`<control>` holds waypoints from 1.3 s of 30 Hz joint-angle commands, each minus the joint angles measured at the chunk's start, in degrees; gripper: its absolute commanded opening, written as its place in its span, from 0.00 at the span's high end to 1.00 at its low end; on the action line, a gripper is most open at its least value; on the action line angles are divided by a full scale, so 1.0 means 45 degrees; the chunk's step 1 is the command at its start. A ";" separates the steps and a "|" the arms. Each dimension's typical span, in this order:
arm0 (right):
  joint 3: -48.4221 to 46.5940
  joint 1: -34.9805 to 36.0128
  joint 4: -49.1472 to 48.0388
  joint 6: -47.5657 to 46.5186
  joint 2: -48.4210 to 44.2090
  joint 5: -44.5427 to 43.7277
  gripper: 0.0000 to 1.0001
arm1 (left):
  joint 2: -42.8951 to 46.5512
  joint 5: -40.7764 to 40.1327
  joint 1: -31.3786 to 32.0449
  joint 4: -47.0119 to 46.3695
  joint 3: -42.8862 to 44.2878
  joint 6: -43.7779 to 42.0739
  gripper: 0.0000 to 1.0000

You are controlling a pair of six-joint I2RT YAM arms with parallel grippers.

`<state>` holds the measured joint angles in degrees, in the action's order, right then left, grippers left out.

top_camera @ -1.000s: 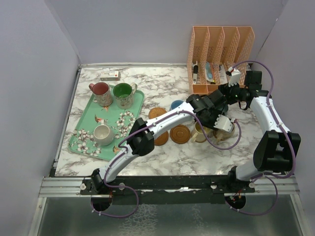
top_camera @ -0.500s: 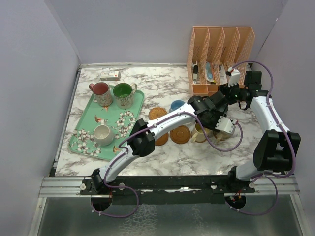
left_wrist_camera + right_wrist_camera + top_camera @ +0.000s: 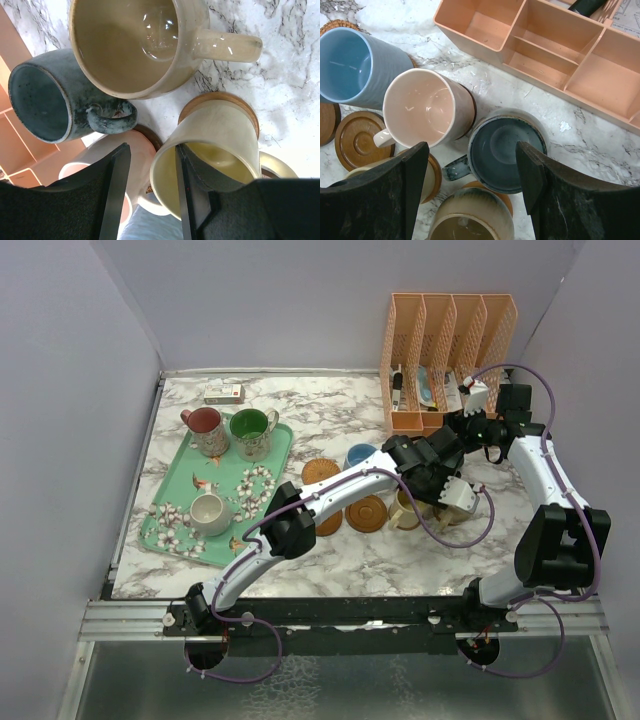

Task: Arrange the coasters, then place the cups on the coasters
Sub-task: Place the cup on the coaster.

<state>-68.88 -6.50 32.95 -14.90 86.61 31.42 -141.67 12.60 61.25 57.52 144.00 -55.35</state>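
Note:
In the left wrist view my left gripper (image 3: pixel 151 147) is open, its jaws astride the near wall of the yellow cup (image 3: pixel 220 130), which stands on a brown coaster (image 3: pixel 200 98). One finger hangs inside the rim and the other is outside, beside the pink cup (image 3: pixel 100 160). The tan cup (image 3: pixel 125 45) and the dark grey-teal cup (image 3: pixel 40 100) stand just beyond. My right gripper (image 3: pixel 471 147) is open wide above the dark grey-teal cup (image 3: pixel 507 150), with the pink cup (image 3: pixel 425 107) and blue cup (image 3: pixel 355 65) to its left. Bare coasters (image 3: pixel 366 512) lie near the table's middle.
The mint-green floral tray (image 3: pixel 165 530) at the left carries a red cup (image 3: pixel 205 428), a green cup (image 3: pixel 250 430) and a cream cup (image 3: pixel 208 512). An orange desk organizer (image 3: pixel 450 340) stands close behind the cluster of cups. A small box (image 3: pixel 223 393) lies at the back.
The left gripper has shifted only a trace over the yellow cup. The right arm and the cups stay as they were.

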 commanded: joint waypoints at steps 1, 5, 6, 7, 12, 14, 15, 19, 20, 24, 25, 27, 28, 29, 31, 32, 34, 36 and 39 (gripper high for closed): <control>0.0017 -0.0080 -0.0154 -0.0186 0.0138 0.0345 0.30 | -0.0257 0.0228 0.0126 -0.0145 0.0554 0.0129 0.55; 0.0015 -0.0079 -0.0135 -0.0186 0.0149 0.0364 0.29 | -0.0274 0.0244 0.0138 -0.0182 0.0577 0.0214 0.55; 0.0014 -0.0086 -0.0135 -0.0181 0.0153 0.0363 0.30 | -0.0286 0.0246 0.0148 -0.0198 0.0577 0.0238 0.55; 0.0014 -0.0096 -0.0135 -0.0185 0.0139 0.0362 0.29 | -0.0290 0.0247 0.0151 -0.0210 0.0577 0.0263 0.55; 0.0015 -0.0077 -0.0132 -0.0186 0.0146 0.0364 0.30 | -0.0295 0.0227 0.0138 -0.0241 0.0595 0.0303 0.55; 0.0019 -0.0091 -0.0135 -0.0186 0.0146 0.0363 0.29 | -0.0291 0.0227 0.0163 -0.0257 0.0606 0.0308 0.55; 0.0015 -0.0090 -0.0120 -0.0186 0.0143 0.0362 0.30 | -0.0295 0.0225 0.0158 -0.0261 0.0633 0.0330 0.55; 0.0025 -0.0090 -0.0116 -0.0176 0.0163 0.0391 0.29 | -0.0324 0.0264 0.0184 -0.0271 0.0674 0.0414 0.55; 0.0016 -0.0087 -0.0115 -0.0185 0.0167 0.0397 0.29 | -0.0319 0.0281 0.0197 -0.0270 0.0675 0.0417 0.55; 0.0027 -0.0084 -0.0115 -0.0186 0.0166 0.0372 0.30 | -0.0355 0.0288 0.0219 -0.0259 0.0655 0.0441 0.55; 0.0028 -0.0087 -0.0115 -0.0186 0.0153 0.0385 0.29 | -0.0338 0.0259 0.0224 -0.0262 0.0628 0.0420 0.55; 0.0028 -0.0097 -0.0115 -0.0186 0.0168 0.0381 0.30 | -0.0300 0.0166 0.0227 -0.0261 0.0552 0.0382 0.55; 0.0026 -0.0086 -0.0115 -0.0196 0.0168 0.0381 0.30 | -0.0282 0.0122 0.0242 -0.0257 0.0513 0.0345 0.55; 0.0016 -0.0092 -0.0115 -0.0187 0.0158 0.0381 0.29 | -0.0245 0.0080 0.0246 -0.0261 0.0489 0.0347 0.55; 0.0015 -0.0091 -0.0120 -0.0188 0.0165 0.0399 0.30 | -0.0195 0.0004 0.0242 -0.0262 0.0463 0.0357 0.55; 0.0014 -0.0082 -0.0116 -0.0186 0.0153 0.0401 0.29 | -0.0147 -0.0030 0.0232 -0.0252 0.0460 0.0366 0.55; 0.0014 -0.0085 -0.0125 -0.0204 0.0150 0.0402 0.30 | -0.0076 -0.0108 0.0242 -0.0257 0.0460 0.0382 0.55; 0.0020 -0.0090 -0.0097 -0.0205 0.0163 0.0406 0.30 | -0.0001 -0.0222 0.0250 -0.0243 0.0442 0.0385 0.55; 0.0015 -0.0092 -0.0101 -0.0206 0.0157 0.0406 0.30 | 0.0160 -0.0326 0.0252 -0.0240 0.0378 0.0399 0.55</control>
<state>-68.88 -6.50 32.95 -15.27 86.74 31.44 -142.04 12.25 61.65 57.43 144.88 -53.69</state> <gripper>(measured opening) 0.707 0.447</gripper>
